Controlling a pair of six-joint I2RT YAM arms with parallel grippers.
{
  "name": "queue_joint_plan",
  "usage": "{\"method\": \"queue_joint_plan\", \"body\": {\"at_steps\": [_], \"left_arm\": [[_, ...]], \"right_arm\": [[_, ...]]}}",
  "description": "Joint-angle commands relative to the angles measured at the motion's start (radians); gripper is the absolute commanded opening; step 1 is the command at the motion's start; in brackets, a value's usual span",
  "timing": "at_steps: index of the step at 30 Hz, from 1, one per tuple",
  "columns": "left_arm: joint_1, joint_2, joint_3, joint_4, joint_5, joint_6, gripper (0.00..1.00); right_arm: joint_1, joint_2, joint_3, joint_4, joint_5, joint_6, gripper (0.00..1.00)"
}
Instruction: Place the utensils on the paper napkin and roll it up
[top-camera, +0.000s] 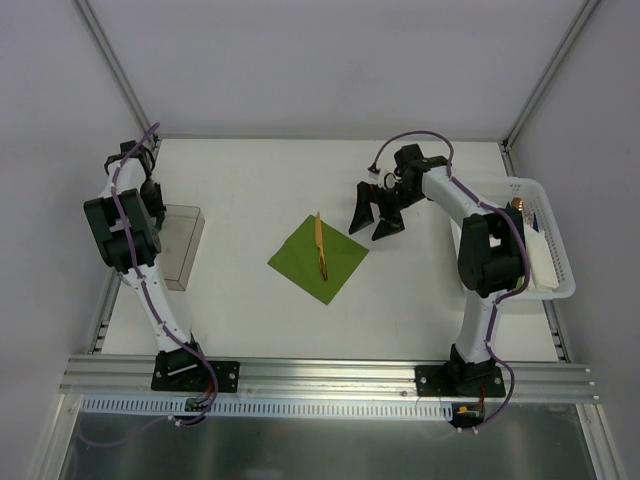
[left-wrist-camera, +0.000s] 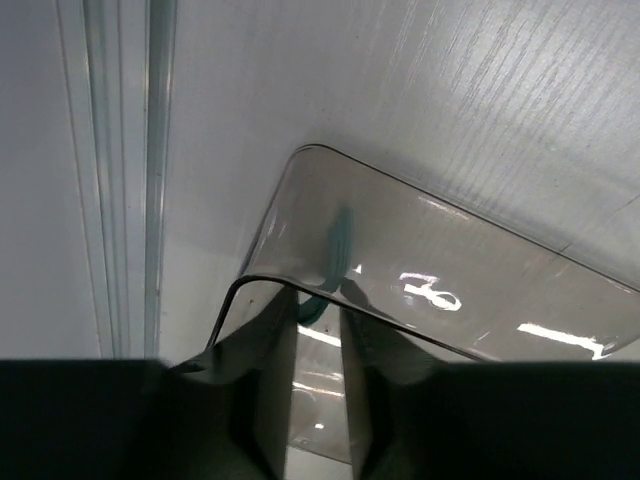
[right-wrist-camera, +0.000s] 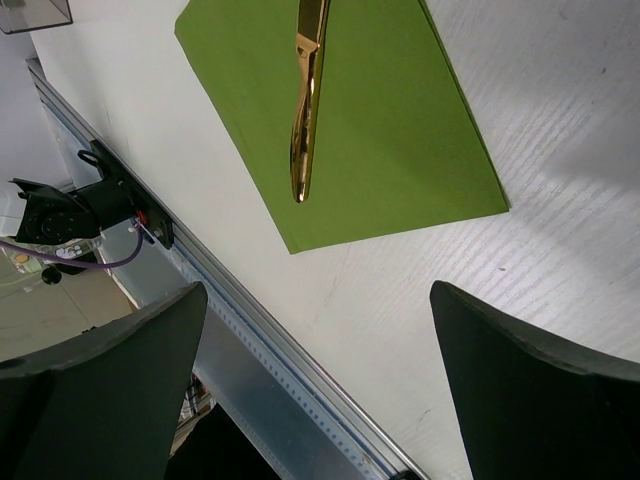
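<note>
Fingers (right-wrist-camera: 100, 400) of the right gripper (top-camera: 374, 222) stand wide apart with nothing between them. It hangs above the white worktop (top-camera: 250, 180), just to the right of the paper napkin (top-camera: 295, 258) and apart from it. The olive-green napkin lies flat near the middle of the worktop, turned corner-on like a diamond in the top view. One utensil (top-camera: 320, 248), golden-orange and slim, lies along it from the far corner toward the near one. In the right wrist view its rounded end (right-wrist-camera: 300, 185) stops short of the napkin's edge.

The left gripper (left-wrist-camera: 318, 330) is at the worktop's left side, its fingers set to a narrow gap over the rim of a clear plastic box (top-camera: 180, 245). I cannot tell whether anything sits between them.

Bare worktop lies between box and napkin, and between the napkin and the aluminium rail (top-camera: 330, 375) at the near edge. Pale walls (top-camera: 320, 60) close in the far, left and right sides.

A white basket (top-camera: 548, 215) sits at the right edge, behind the right arm. It holds an orange-brown piece (top-camera: 518, 206) at its far end and white things too small to make out.
</note>
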Motion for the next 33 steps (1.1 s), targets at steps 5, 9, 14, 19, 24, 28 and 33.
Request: {"method": "queue_joint_plan", "body": {"at_steps": [5, 9, 14, 19, 24, 28, 33], "left_arm": [[-0.006, -0.101, -0.097, 0.020, 0.033, -0.017, 0.00], [-0.011, -0.198, -0.115, 0.020, 0.062, -0.056, 0.00], [-0.063, -0.452, -0.126, 0.020, 0.087, -0.221, 0.00], [-0.179, -0.732, -0.221, 0.130, 0.338, -0.503, 0.00], [-0.407, -0.867, -0.325, 0.367, 0.351, -0.838, 0.00], [-0.644, -0.841, -0.278, 0.383, 0.212, -0.965, 0.00], [-0.846, -0.707, -0.172, 0.375, 0.141, -1.043, 0.00]], "right_arm": [[-0.004, 0.000, 0.062, -0.041, -0.035, -0.015, 0.99], [-0.002, -0.007, 0.083, -0.041, -0.051, -0.012, 0.99], [0.004, -0.037, 0.134, -0.019, -0.061, 0.011, 0.95], [0.018, -0.097, 0.149, 0.076, -0.042, 0.087, 0.82], [0.062, -0.138, 0.236, 0.117, 0.014, 0.126, 0.75], [0.113, -0.154, 0.312, 0.115, 0.058, 0.155, 0.71], [0.180, -0.181, 0.343, 0.107, 0.069, 0.203, 0.68]]}}
